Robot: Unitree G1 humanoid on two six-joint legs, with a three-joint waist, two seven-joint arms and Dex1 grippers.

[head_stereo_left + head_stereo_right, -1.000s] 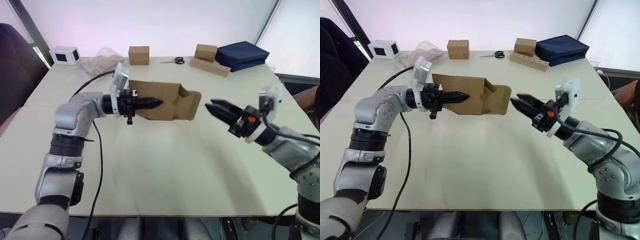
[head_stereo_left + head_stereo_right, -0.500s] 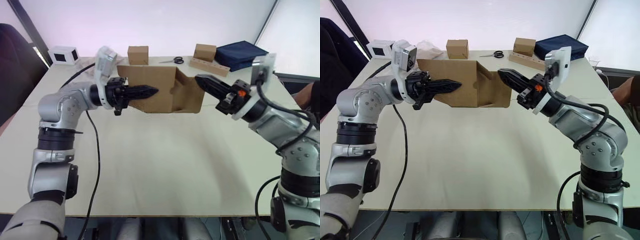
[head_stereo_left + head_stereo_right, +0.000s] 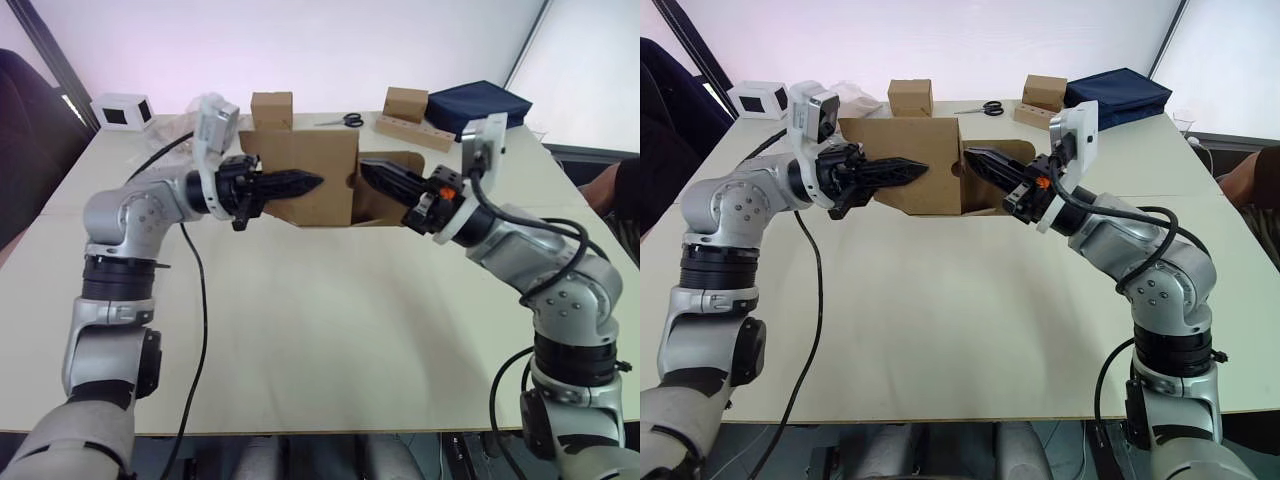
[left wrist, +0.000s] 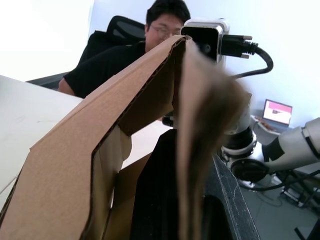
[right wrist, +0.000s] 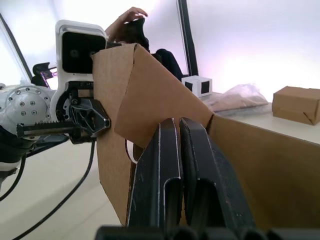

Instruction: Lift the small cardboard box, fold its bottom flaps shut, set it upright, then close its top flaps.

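Pale and broad, the table [image 3: 330,330] runs back to a bright wall, with a white box with a dark window [image 3: 120,110] at the upper left of the frame, scissors [image 3: 344,121] and two spare brown boxes [image 3: 271,108] along the far edge, and a navy folded cloth [image 3: 480,104] at the upper right.

Held in the air above the table, upper centre of the frame, is the small cardboard box [image 3: 312,178], its flaps loose and hanging open on the right-hand end. The left gripper [image 3: 312,183] pinches one cardboard wall between its closed fingers. The right gripper [image 3: 368,172], fingers just closed, pinches a cardboard flap at the open end.

The risk I see is the single-wall pinch: a firm shove from the right could twist the box in that grip or crease the panel. A flap could also spring back out once released.
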